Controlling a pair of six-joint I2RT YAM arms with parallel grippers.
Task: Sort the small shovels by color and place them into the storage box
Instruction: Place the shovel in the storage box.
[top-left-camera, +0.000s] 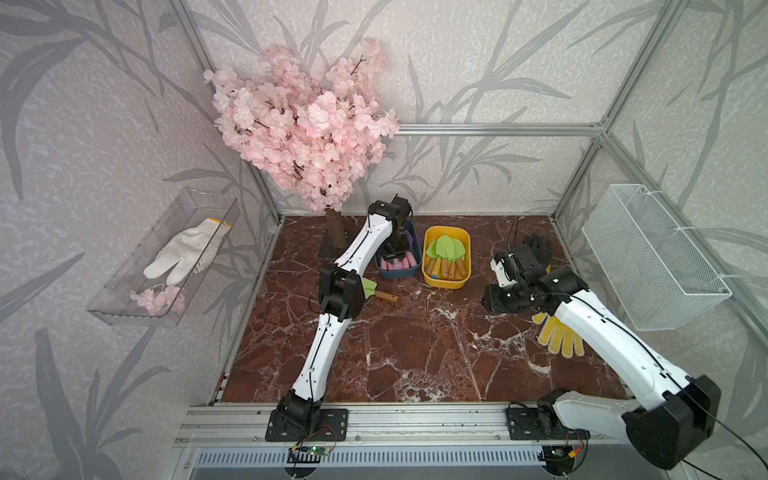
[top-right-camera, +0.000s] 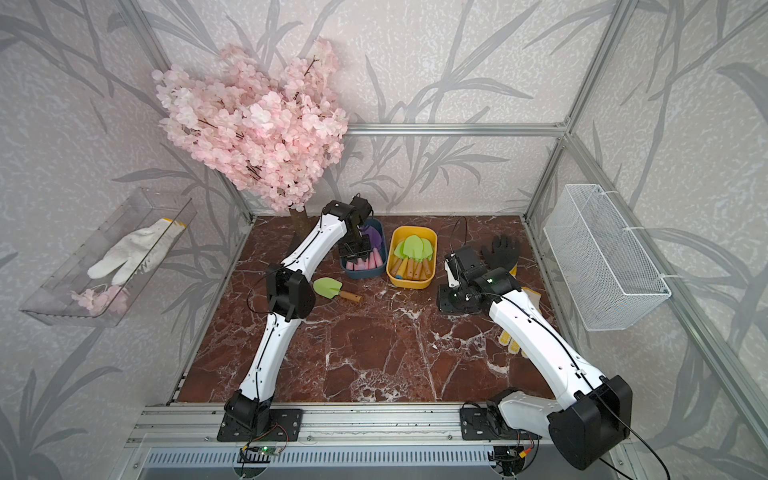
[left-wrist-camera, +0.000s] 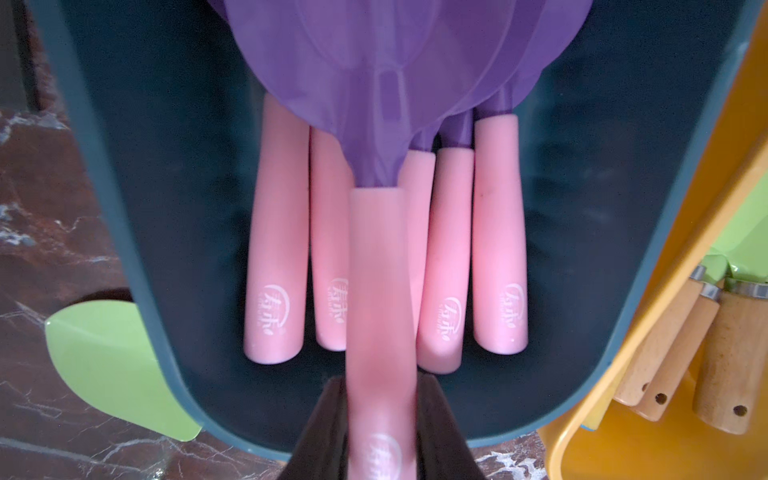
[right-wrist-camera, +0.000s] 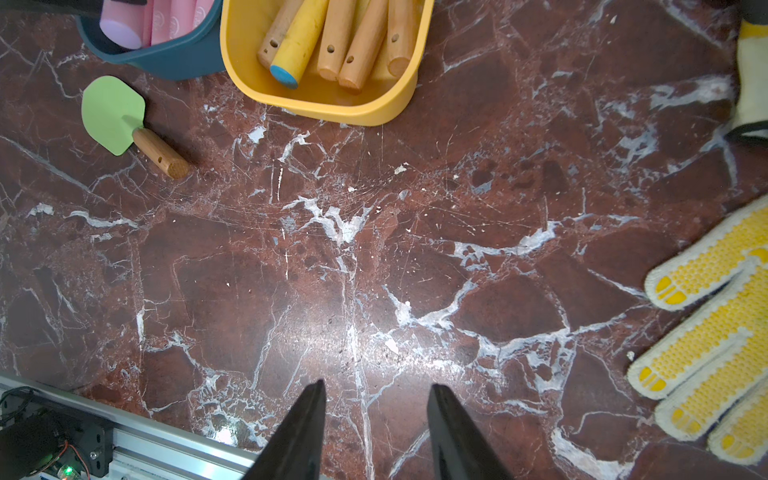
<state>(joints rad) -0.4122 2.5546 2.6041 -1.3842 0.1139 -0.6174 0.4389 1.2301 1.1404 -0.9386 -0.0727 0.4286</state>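
- The left gripper (left-wrist-camera: 380, 415) is clamped on the pink handle of a purple shovel (left-wrist-camera: 376, 270), with its fingers (left-wrist-camera: 328, 424) pressing both sides near the handle's end.
- That shovel is held over the blue box (left-wrist-camera: 602, 208), blade toward the box's far end. Whether it touches what lies beneath, I cannot tell.
- Inside the blue box lie five more purple shovels (left-wrist-camera: 276, 232), their pink handles side by side and roughly parallel.
- Just beside it stands the yellow box (top-left-camera: 446, 282), which holds the green shovels (top-left-camera: 446, 247) with wooden handles. One yellow handle (right-wrist-camera: 299, 41) with a blue tip lies among them.
- One green shovel (right-wrist-camera: 114, 116) lies loose on the marble table (right-wrist-camera: 249, 291) near the blue box. In a top view the left arm's elbow (top-left-camera: 340, 291) hides part of its blade.
- The right gripper (right-wrist-camera: 377, 384) hovers over bare marble, jaws apart with nothing between them — well apart from both boxes.
- A yellow-dotted glove (right-wrist-camera: 715, 324) lies on the table beside the right arm.
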